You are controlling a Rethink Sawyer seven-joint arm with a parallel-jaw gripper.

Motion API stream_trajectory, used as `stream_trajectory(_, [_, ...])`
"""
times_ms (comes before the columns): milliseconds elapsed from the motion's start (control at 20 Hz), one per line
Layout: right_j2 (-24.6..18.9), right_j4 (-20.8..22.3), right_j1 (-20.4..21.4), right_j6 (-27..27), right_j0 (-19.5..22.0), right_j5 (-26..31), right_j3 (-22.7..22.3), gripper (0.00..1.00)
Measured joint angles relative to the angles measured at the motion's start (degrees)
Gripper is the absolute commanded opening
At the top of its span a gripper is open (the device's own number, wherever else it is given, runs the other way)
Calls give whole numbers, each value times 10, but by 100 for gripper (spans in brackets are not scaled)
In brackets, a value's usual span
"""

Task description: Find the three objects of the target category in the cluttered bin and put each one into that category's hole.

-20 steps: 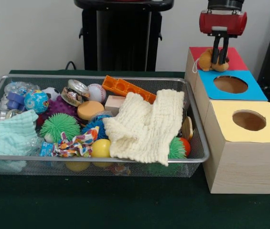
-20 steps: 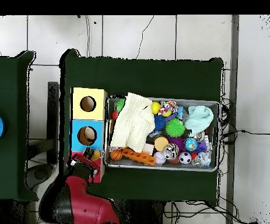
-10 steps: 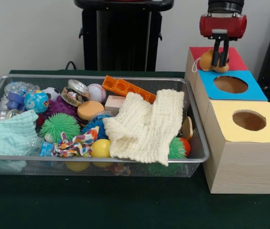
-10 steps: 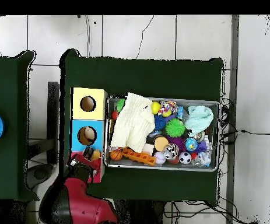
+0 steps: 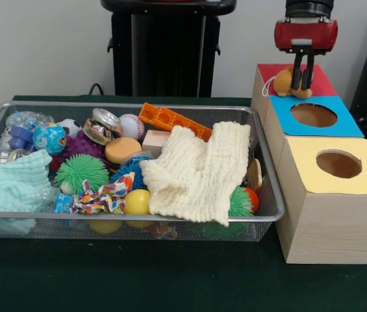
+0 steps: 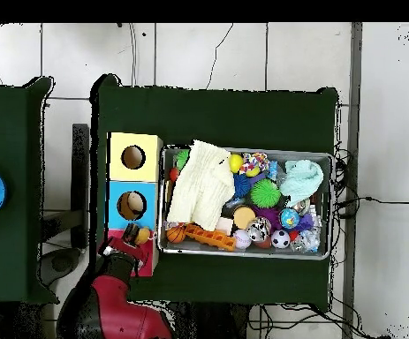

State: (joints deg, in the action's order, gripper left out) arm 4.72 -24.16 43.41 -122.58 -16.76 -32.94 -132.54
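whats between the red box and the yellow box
The blue-panelled box sits between the red-panelled box and the yellow-panelled box, its round hole open. The front view shows the row most plainly; the overhead view agrees.

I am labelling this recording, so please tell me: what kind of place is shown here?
Probably a robotics lab. A wire mesh bin of mixed toys and three colour-topped wooden boxes stand on a green-covered table, on a tiled floor with loose cables.

Glossy red rounded wrist housing, black cap above, gripper [image 5: 303,81] with slim black fingers
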Motion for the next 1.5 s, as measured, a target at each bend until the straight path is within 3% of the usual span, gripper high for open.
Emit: stream_trajectory(1500, [0,0,5,0,-26,-19,-29,0])
